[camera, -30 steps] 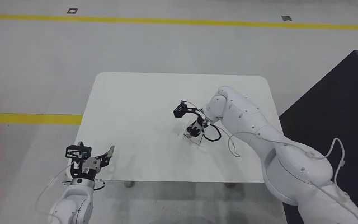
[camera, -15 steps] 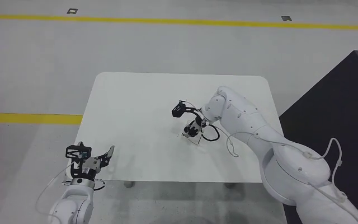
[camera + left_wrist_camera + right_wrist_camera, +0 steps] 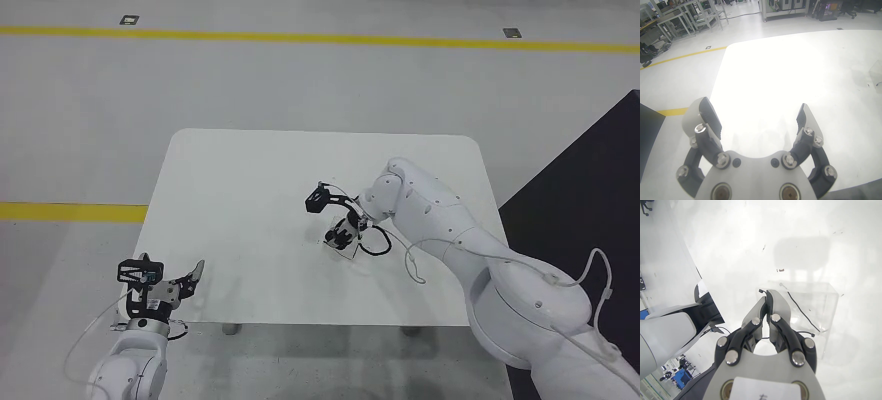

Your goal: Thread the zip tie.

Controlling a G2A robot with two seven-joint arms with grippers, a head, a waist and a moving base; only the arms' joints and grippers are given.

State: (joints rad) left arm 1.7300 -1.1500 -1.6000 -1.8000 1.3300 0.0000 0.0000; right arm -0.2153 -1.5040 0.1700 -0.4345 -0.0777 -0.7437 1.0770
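Note:
My right gripper [image 3: 766,301] is shut on a thin black zip tie; the tie's small head [image 3: 759,291] pokes out past the fingertips. A second black zip tie strand [image 3: 802,312] runs slanted across a clear plastic box [image 3: 831,306] just beyond the gripper, ending in a small head [image 3: 812,334]. From above, the right gripper [image 3: 340,238] hangs low over the middle of the white table [image 3: 250,190]. My left gripper [image 3: 757,117] is open with nothing in it, over the table's near left corner [image 3: 186,277].
The clear box [image 3: 875,70] appears far off in the left wrist view. A black panel [image 3: 590,170] stands beside the table on the right. Yellow floor lines [image 3: 300,38] run behind and to the left of the table.
The right gripper has shifted slightly to the left over the table and has just closed on the zip tie. The left arm has not moved.

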